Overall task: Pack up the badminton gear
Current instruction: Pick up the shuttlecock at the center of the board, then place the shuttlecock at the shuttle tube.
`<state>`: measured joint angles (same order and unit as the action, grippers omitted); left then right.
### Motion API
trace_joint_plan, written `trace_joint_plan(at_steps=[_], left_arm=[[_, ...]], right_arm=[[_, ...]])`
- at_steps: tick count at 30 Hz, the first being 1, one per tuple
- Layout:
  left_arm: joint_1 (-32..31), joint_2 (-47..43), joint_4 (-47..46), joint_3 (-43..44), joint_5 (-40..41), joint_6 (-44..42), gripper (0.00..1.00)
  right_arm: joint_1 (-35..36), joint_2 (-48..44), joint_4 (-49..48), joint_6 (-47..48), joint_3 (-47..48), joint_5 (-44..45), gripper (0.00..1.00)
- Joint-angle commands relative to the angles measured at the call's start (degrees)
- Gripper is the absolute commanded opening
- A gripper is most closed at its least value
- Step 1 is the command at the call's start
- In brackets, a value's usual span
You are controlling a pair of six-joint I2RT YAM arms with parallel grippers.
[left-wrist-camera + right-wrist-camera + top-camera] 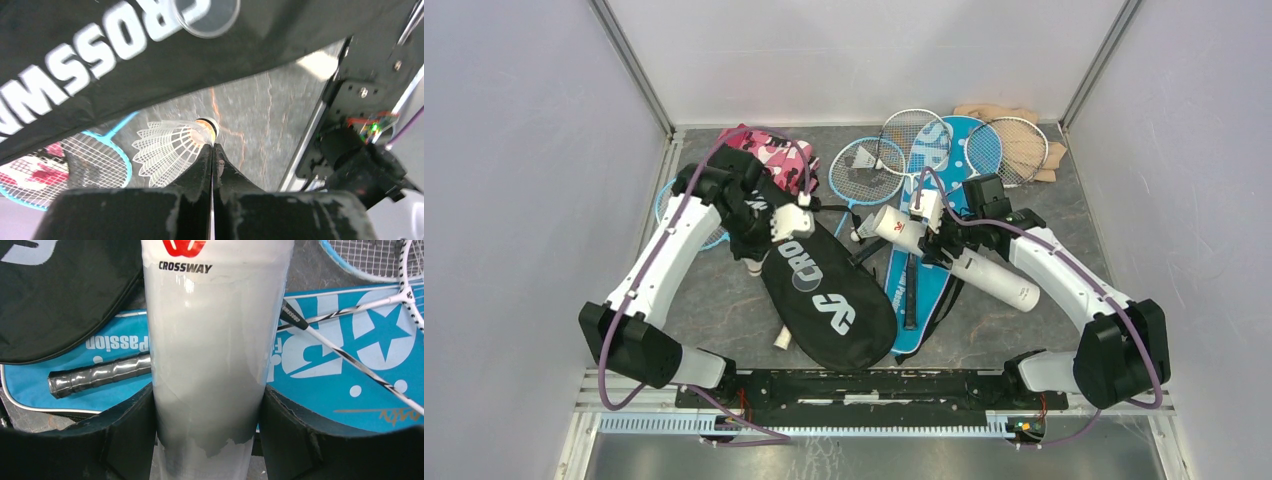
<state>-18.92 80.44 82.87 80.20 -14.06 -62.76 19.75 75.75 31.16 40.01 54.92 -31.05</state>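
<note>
Left gripper (pixel 212 150): fingers pressed together, nipping the shuttlecock (pixel 165 150) at its cork end, off the table beside the black racket cover (pixel 75 50). Right gripper (pixel 207 407): clamped around the white tube (pixel 215 330), at the centre of the overhead view. The tube's long axis runs upper left to lower right, and its upper-left end faces the left gripper, near on that side. Judgement: insertion falls to the left arm.

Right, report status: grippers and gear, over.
Left gripper shut, shuttlecock at its tips, hold unclear. Right gripper clamped on white tube, over blue cover. Black cover close by left gripper.
</note>
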Motion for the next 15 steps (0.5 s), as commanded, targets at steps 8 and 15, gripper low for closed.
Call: trace_joint_plan(at_steps=[8,15], left_arm=[[0.3,-0.5,-23.0,8.9,-27.4,35.5,0.02],[0.0,-0.6,-49.9,3.3,-34.8,58.4,0.02]], right_arm=[[0.2,0.4,0.5,2.3,5.5,-9.0,0.14],[0.8,1.5,1.2,2.2,7.3,-11.5,0.14]])
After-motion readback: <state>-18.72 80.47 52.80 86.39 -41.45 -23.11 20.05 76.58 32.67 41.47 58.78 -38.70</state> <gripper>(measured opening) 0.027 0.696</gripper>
